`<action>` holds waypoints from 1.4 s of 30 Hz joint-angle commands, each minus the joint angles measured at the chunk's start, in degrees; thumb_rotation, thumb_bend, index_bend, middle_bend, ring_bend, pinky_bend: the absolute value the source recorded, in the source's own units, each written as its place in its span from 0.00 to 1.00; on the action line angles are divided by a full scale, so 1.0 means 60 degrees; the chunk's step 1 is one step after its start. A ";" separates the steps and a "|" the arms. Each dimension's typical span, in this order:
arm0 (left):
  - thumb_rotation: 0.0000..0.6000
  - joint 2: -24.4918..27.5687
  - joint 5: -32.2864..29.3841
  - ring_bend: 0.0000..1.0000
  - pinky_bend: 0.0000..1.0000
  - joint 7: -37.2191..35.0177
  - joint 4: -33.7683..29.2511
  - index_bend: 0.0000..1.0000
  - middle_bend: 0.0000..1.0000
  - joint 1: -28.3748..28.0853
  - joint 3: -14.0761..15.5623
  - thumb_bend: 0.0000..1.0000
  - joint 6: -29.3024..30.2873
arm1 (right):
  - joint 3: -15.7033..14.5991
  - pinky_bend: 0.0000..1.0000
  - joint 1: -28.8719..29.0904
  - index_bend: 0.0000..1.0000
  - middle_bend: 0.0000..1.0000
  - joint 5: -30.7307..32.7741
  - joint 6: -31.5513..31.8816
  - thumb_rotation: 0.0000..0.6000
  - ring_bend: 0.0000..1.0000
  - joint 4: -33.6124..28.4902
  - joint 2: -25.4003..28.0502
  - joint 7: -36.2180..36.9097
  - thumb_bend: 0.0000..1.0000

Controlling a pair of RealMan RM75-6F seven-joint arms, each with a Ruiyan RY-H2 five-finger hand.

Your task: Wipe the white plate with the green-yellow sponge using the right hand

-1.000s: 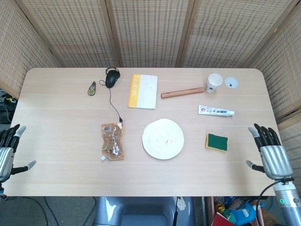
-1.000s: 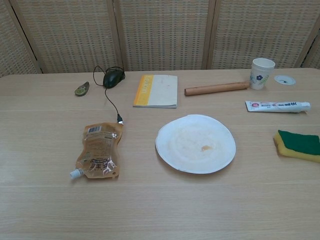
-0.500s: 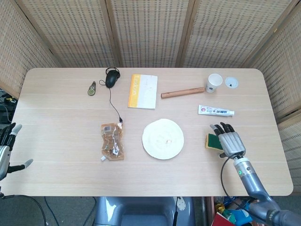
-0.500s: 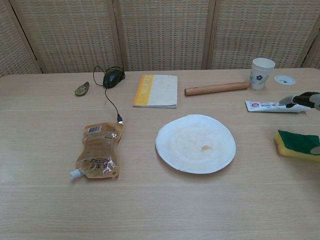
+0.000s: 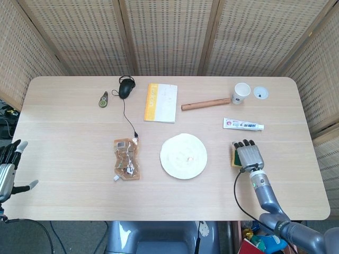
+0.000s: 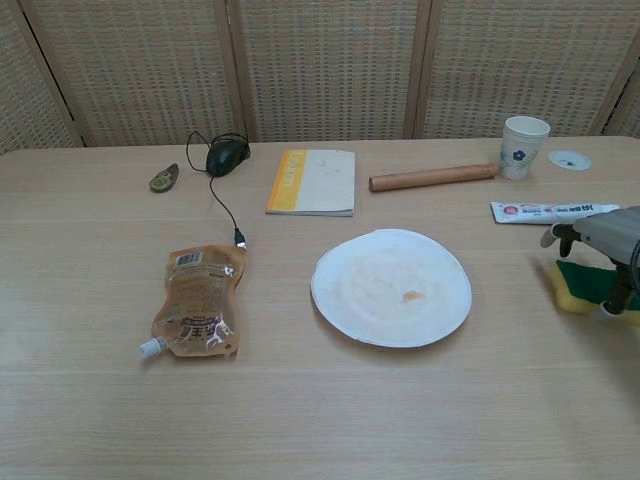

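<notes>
At three o'clock of the white plate (image 5: 183,155), my right hand (image 5: 250,156) covers the green-yellow sponge (image 6: 581,284); whether its fingers grip, I cannot tell. Bare desk (image 5: 212,190) lies between them.

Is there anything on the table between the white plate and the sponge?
No. In the head view the table is bare wood between the white plate and the sponge. The right hand sits over the sponge; the chest view agrees.

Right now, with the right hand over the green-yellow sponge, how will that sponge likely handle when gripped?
The sponge looks like soft foam, so it probably squashes under the right hand. Small and porous, it is likely light. Lying flat, it should neither roll nor tip.
</notes>
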 commanded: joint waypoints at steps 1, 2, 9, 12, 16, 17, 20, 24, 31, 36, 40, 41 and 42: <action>1.00 -0.0011 -0.0043 0.00 0.00 0.0019 0.0002 0.00 0.00 0.0001 -0.0021 0.00 -0.0020 | -0.0021 0.23 0.0059 0.20 0.28 0.0084 0.0015 1.00 0.19 0.0209 -0.0124 -0.0059 0.00; 1.00 -0.0012 -0.0056 0.00 0.00 0.0025 0.0000 0.00 0.00 0.0001 -0.0028 0.00 -0.0026 | -0.0028 0.24 0.0068 0.21 0.28 0.0078 0.0038 1.00 0.19 0.0267 -0.0142 -0.0073 0.00; 1.00 -0.0019 -0.0081 0.00 0.00 0.0068 -0.0020 0.00 0.00 0.0009 -0.0050 0.00 -0.0046 | -0.0052 0.48 0.0116 0.37 0.43 0.0133 0.0034 1.00 0.34 0.0629 -0.0254 -0.0043 0.02; 1.00 -0.0035 -0.0087 0.00 0.00 0.0092 -0.0021 0.00 0.00 0.0008 -0.0053 0.00 -0.0064 | -0.0084 0.56 0.0104 0.42 0.48 -0.0115 0.0250 1.00 0.39 0.0706 -0.0296 0.0193 0.05; 1.00 -0.0033 -0.0092 0.00 0.00 0.0087 -0.0028 0.00 0.00 0.0006 -0.0064 0.00 -0.0081 | -0.0171 0.58 0.0102 0.43 0.50 -0.0631 0.0578 1.00 0.41 0.0538 -0.0213 0.0596 0.08; 1.00 -0.0033 -0.0092 0.00 0.00 0.0087 -0.0028 0.00 0.00 0.0006 -0.0065 0.00 -0.0086 | -0.0197 0.58 0.0104 0.43 0.50 -0.0816 0.0706 1.00 0.42 0.0427 -0.0157 0.0720 0.09; 1.00 -0.0037 -0.0115 0.00 0.00 0.0096 -0.0022 0.00 0.00 0.0000 -0.0070 0.00 -0.0123 | -0.0229 0.55 0.0152 0.43 0.51 -0.1468 0.1113 1.00 0.43 -0.0225 0.0131 0.1250 0.09; 1.00 -0.0047 -0.0189 0.00 0.00 0.0106 0.0004 0.00 0.00 -0.0020 -0.0093 0.00 -0.0197 | -0.0063 0.44 0.0368 0.44 0.51 -0.2026 0.1169 1.00 0.44 -0.1348 0.0580 0.2322 0.10; 1.00 -0.0053 -0.0375 0.00 0.00 0.0096 0.0040 0.00 0.00 -0.0058 -0.0169 0.00 -0.0325 | 0.0513 0.17 0.1164 0.46 0.53 -0.2493 0.0252 1.00 0.44 -0.2325 0.0845 0.4873 0.10; 1.00 -0.0058 -0.0509 0.00 0.00 0.0095 0.0076 0.00 0.00 -0.0092 -0.0210 0.00 -0.0437 | 0.0601 0.12 0.1686 0.46 0.54 -0.2903 -0.0161 1.00 0.44 -0.1919 0.0514 0.6076 0.10; 1.00 -0.0061 -0.0581 0.00 0.00 0.0091 0.0111 0.00 0.00 -0.0115 -0.0240 0.00 -0.0500 | 0.0542 0.12 0.2152 0.46 0.54 -0.3154 -0.0519 1.00 0.44 -0.1375 0.0079 0.6515 0.10; 1.00 -0.0063 -0.0599 0.00 0.00 0.0085 0.0120 0.00 0.00 -0.0120 -0.0245 0.00 -0.0519 | 0.0514 0.12 0.2240 0.46 0.54 -0.3241 -0.0543 1.00 0.44 -0.1256 -0.0022 0.6555 0.10; 1.00 -0.0064 -0.0617 0.00 0.00 0.0084 0.0130 0.00 0.00 -0.0130 -0.0253 0.00 -0.0540 | 0.0490 0.12 0.2329 0.46 0.54 -0.3331 -0.0547 1.00 0.44 -0.1124 -0.0137 0.6584 0.10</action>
